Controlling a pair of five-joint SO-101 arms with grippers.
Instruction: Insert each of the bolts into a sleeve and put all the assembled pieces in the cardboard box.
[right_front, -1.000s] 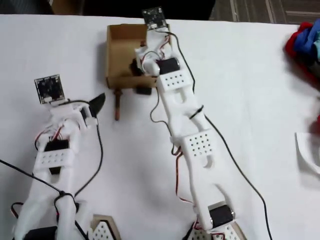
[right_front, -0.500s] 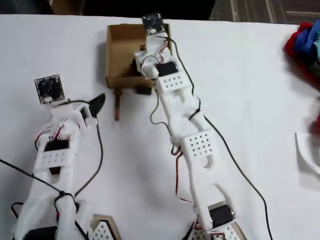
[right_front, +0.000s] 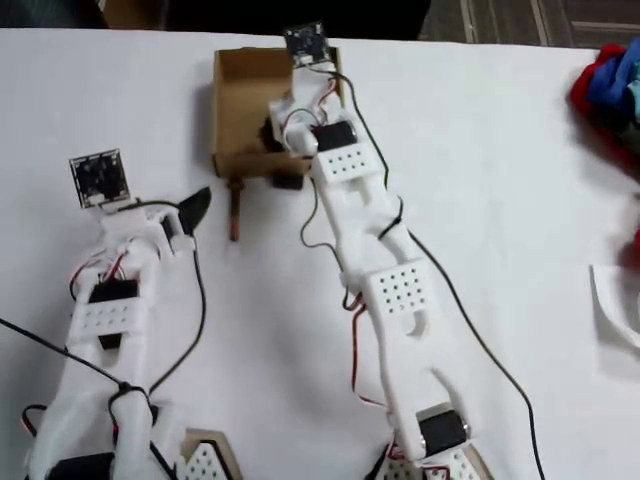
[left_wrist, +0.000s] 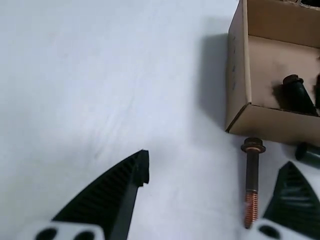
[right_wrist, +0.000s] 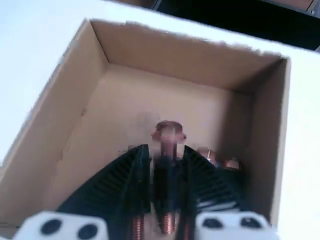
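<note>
Since a second ago our right arm (right_front: 350, 200) has pushed a little further over the cardboard box (right_front: 240, 160); our left arm (right_front: 120, 280) has kept still.

Our right jaws are shut on an assembled piece (right_wrist: 169, 132), bolt head up in its dark sleeve, held inside the box, which stands toward the far edge of the bench (right_front: 500, 150). At least one more piece (left_wrist: 296, 94) already lies in there. Our left jaws stand wide open and empty near the loose bolt (left_wrist: 251, 180), which lies on the bench just outside the box's near wall, a spare sleeve (left_wrist: 309, 153) beside it. By our reckoning the held piece only needs dropping; that last bolt and sleeve remain to be joined and boxed.
</note>
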